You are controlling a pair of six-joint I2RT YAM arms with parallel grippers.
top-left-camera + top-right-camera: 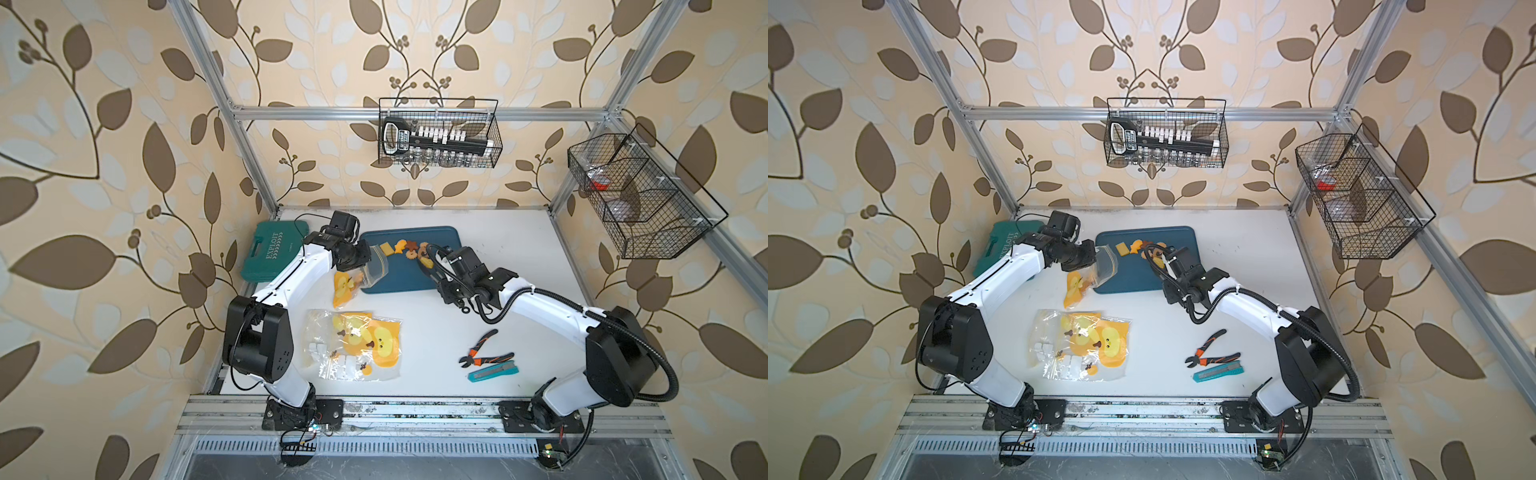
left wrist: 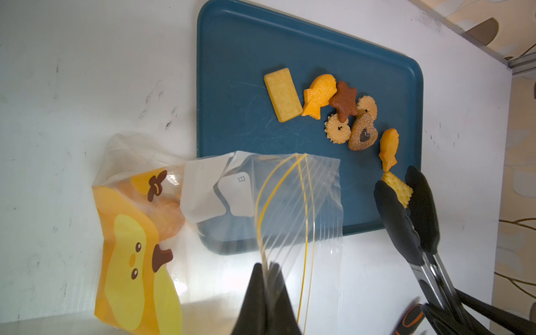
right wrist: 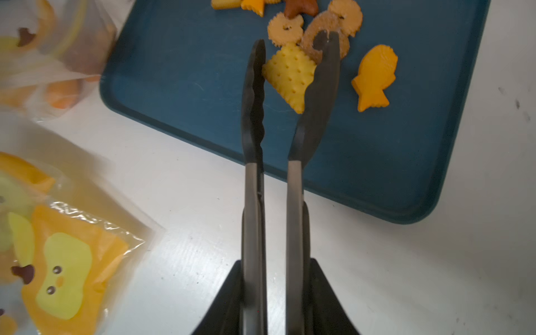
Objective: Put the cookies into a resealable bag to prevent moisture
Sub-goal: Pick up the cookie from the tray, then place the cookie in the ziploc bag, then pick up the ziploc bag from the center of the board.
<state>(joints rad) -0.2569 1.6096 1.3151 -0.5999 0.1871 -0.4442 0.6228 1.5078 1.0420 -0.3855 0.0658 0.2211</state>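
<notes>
On the wide white table (image 1: pixel 440 328), a picking-up step is judged to be in hand: one cookie is being taken off the flat dark blue plastic tray (image 1: pixel 407 276) so that it can be put into a bag. A loose pile of spare clear plastic bags with yellow duck faces (image 1: pixel 355 345) is seen lying nearer the robot, well apart from the work.

The clear plastic resealable bag with a thin yellow zip line and an orange duck print (image 2: pixel 293 203) is held up at the tray's edge by the left gripper (image 2: pixel 265 269). Its jaws are pinched tight on the bag's top edge, and the mouth is bowed open a little (the yellow line bends like a sideways smile).

The long metal tongs with black tips (image 3: pixel 252 116) are held by the right gripper (image 3: pixel 275 265), which is closed around their two arms. A small yellow square cookie with tiny dots (image 3: pixel 290 75) is caught between the tips and is touched by both. Whether it is lifted off the tray cannot be told.

The other cookies (image 2: pixel 343 100) are found in a little bunch on the tray, just beside the tips.

Next, a firm squeeze is called for, then a lift and a short carry across the tray. The tips must be aimed into the bag's narrow mouth before the cookie is let go.
</notes>
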